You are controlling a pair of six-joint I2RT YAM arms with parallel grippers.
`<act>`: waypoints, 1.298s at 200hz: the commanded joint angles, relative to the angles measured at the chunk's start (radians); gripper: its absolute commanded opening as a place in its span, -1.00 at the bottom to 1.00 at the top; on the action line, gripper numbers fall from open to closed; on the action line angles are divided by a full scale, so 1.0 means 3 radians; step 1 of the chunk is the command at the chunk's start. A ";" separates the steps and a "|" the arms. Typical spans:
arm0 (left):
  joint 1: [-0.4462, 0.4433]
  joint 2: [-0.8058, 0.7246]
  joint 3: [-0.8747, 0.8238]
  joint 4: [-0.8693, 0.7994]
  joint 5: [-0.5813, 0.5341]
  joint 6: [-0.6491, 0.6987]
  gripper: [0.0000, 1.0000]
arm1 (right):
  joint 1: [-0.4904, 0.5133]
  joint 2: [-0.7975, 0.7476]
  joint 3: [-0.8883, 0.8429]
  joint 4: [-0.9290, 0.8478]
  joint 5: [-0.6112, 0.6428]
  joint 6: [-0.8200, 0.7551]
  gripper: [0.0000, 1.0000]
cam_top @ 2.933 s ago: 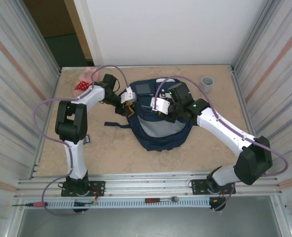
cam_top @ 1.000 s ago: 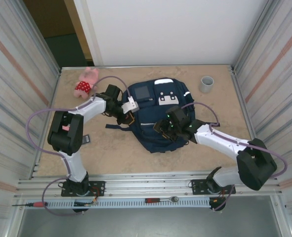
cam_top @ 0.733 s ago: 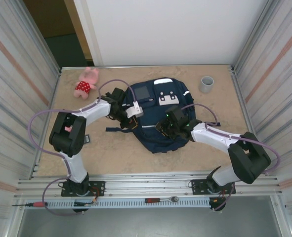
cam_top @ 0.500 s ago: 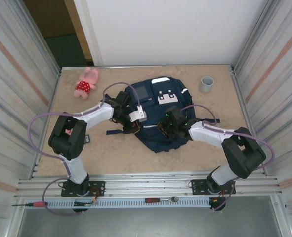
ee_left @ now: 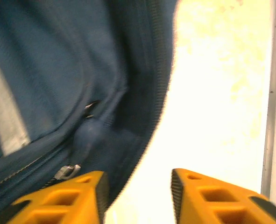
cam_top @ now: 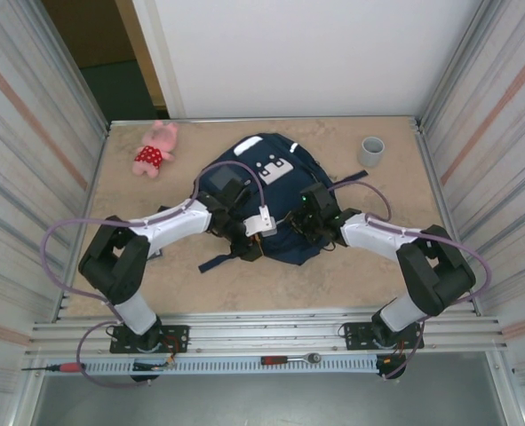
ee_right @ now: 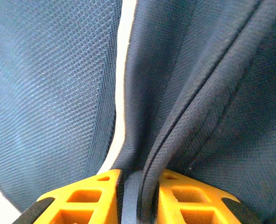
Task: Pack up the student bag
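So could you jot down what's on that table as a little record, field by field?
bag: large navy blue fabric backpack, in the centre
left jaws: open, beside the bag's edge
right jaws: shut on a fold of the bag's fabric
toy: pink plush toy, far left, apart from bag
cup: small grey cup, far right

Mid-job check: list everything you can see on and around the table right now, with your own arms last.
student bag: one, navy blue with a white patch, middle of the table
plush toy: one, pink and red, far left, apart from the bag
cup: one, grey, far right, upright
ratchet: one, red and silver, on the near rail between the arm bases
screwdriver: one, red handle, left end of the near rail
table: one, tan
left gripper: one, orange fingers, open at the bag's edge
right gripper: one, orange fingers, shut on a fold of the bag
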 commanded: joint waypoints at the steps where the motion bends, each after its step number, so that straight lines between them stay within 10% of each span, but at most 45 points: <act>1: 0.0015 -0.0386 -0.0011 0.0048 0.0203 0.0161 0.10 | -0.0170 -0.0201 0.0156 -0.0133 -0.0198 -0.0589 -0.55; 64: 0.0575 -0.0845 -0.0218 0.0315 0.0232 0.1484 0.64 | -0.0619 -0.0226 0.0534 -0.0848 -0.0946 -0.1695 -0.38; 174: 0.0387 0.0340 0.0137 0.0878 -0.0292 0.2454 0.74 | -0.0600 -0.0539 0.0361 -0.0829 -0.1045 -0.1808 -0.20; 186: 0.0362 0.0400 0.0132 0.1007 -0.0307 0.2368 0.52 | -0.0598 -0.0579 0.0344 -0.0832 -0.1045 -0.1830 -0.20; 212: 0.0325 0.0402 0.0193 0.0971 -0.0343 0.2199 -0.77 | -0.0600 -0.0705 0.0335 -0.0911 -0.0978 -0.1893 -0.20; 259: 0.0444 0.0029 0.0240 0.0861 0.0132 0.1085 -1.00 | -0.0275 -0.1211 0.0457 -0.1464 -0.0372 -0.2073 -0.14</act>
